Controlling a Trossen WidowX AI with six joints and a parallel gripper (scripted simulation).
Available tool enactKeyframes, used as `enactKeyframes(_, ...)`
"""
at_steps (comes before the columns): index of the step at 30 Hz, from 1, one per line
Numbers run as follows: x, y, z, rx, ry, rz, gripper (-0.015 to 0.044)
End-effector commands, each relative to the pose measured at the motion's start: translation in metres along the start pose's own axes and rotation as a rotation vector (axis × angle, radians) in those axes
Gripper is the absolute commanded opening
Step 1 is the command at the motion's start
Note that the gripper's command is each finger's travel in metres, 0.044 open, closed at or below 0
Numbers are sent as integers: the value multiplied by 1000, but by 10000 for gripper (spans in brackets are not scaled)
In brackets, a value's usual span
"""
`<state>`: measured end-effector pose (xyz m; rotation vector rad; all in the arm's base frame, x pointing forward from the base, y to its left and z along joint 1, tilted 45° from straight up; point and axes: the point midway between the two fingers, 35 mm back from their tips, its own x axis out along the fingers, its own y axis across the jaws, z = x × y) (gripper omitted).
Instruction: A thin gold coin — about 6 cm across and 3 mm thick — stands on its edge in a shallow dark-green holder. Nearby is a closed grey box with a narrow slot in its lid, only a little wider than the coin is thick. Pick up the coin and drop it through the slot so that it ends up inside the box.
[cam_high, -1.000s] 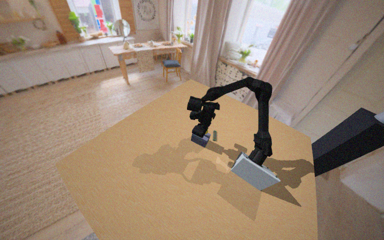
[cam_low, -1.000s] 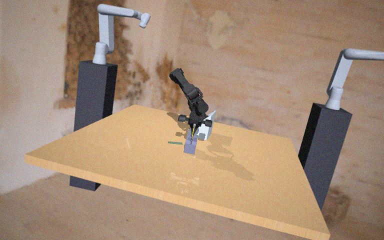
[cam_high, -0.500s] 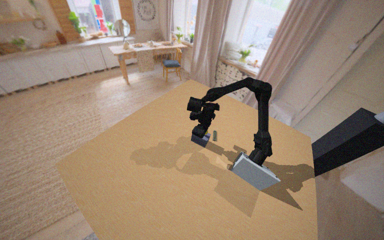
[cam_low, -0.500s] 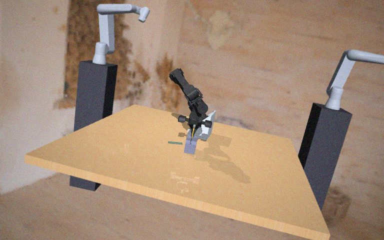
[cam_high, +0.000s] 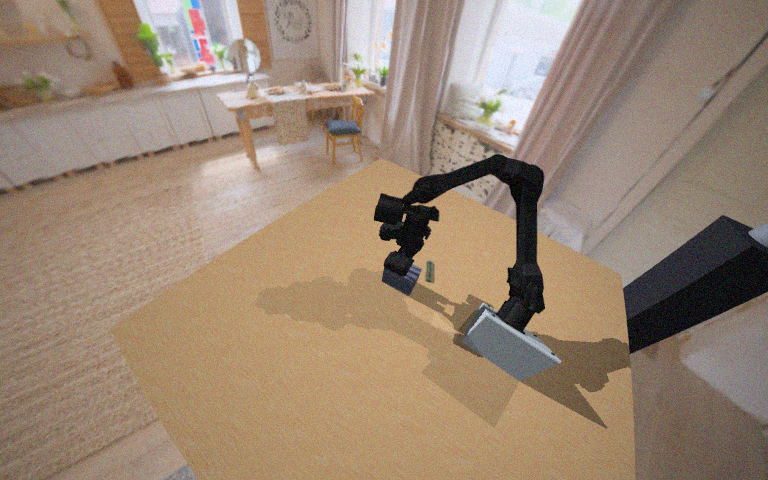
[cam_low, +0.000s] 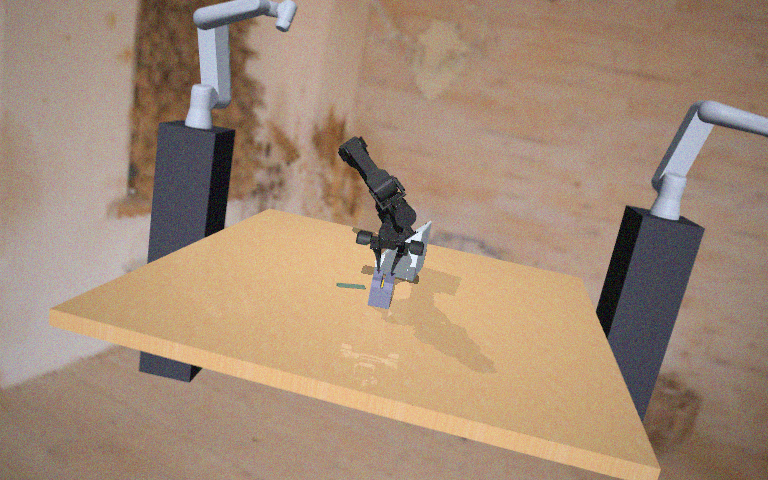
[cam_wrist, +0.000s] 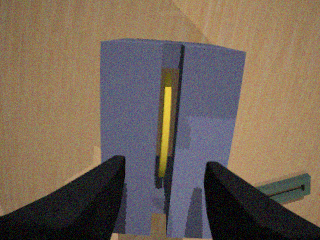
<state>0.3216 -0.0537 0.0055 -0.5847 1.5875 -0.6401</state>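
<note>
Coin (cam_wrist: 167, 127) sits edge-up in the slot (cam_wrist: 175, 94) of the grey box (cam_wrist: 172, 134), partly sunk below the lid; no writing or labels show on it or on anything else. Above it hangs the gripper (cam_wrist: 163, 190), jaws released and parted, grasping nothing, 1 finger (cam_wrist: 87, 207) on either side of the slot. Only the wrist view shows the coin this plainly. The top view hides the slot behind the gripper (cam_high: 399, 262), yet shows the green holder (cam_high: 429, 271) just beside the box (cam_high: 403, 279) on the table (cam_high: 317, 367).
</note>
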Motion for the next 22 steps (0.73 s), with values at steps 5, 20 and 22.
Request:
enactKeyframes(5,-17,0,0,0,0,1,318)
enactKeyframes(20,-61,1,-4,-13,4,-9,440)
enactKeyframes(22,-61,1,-4,-13,4,-9,440)
